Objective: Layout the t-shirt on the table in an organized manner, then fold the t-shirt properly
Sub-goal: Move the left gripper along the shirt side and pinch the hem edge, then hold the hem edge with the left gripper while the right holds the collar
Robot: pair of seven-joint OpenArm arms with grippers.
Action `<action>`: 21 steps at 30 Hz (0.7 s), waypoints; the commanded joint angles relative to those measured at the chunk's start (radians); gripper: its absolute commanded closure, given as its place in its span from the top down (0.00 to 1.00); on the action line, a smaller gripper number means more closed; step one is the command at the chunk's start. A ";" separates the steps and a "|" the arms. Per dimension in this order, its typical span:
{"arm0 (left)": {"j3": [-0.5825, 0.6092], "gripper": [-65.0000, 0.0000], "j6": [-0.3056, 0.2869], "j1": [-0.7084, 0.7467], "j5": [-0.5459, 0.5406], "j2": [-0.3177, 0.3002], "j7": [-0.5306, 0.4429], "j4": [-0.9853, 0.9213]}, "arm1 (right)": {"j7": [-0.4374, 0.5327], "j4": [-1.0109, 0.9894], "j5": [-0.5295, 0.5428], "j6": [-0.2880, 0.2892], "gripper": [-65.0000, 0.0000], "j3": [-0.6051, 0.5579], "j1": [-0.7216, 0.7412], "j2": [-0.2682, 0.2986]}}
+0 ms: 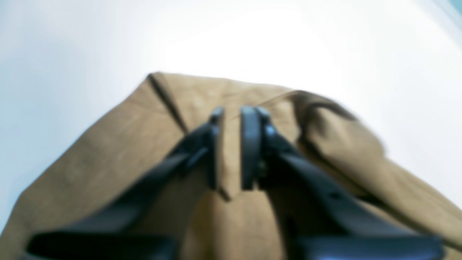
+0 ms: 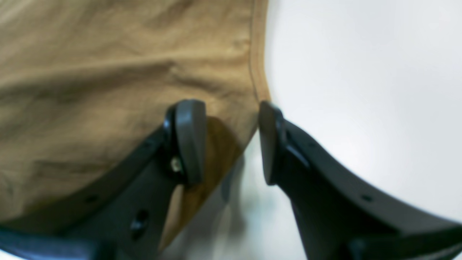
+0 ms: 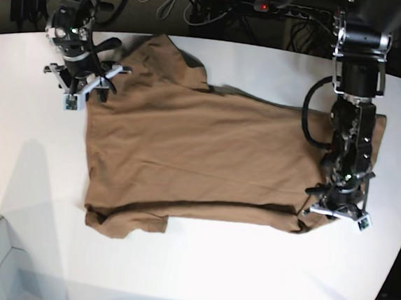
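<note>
Left tool point(image 1: 231, 148) slightly open above t-shirt point(image 3: 199, 164) fold; right tool point(image 2: 231, 141) agape at hem, table point(image 3: 232, 272).

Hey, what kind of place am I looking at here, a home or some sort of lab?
Most likely a robotics lab or test bench, not a home. A tan t-shirt lies on a big white table, two robot arms work at its ends, and loose cables tangle along the table's dark far side.

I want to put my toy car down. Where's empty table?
The table is bare along the near side, below the t-shirt, and left of it. The middle is crowded by the shirt, with the right gripper and left gripper at its ends.
</note>
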 commanded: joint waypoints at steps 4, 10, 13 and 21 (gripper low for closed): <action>-0.001 0.52 -0.003 -0.032 0.011 -0.006 -0.028 -0.005 | 0.022 0.017 0.011 -0.003 0.38 0.001 0.004 0.005; -0.001 0.54 -0.008 -0.076 0.010 -0.005 -0.030 -0.144 | 0.022 0.017 0.011 -0.003 0.38 0.001 0.007 0.005; -0.001 0.54 -0.008 -0.081 0.005 -0.003 -0.031 -0.170 | 0.022 0.017 0.011 -0.003 0.38 0.001 0.010 0.005; 0.001 0.48 -0.010 -0.087 0.011 0.000 -0.031 -0.185 | 0.022 0.017 0.011 -0.003 0.38 0.001 0.013 0.005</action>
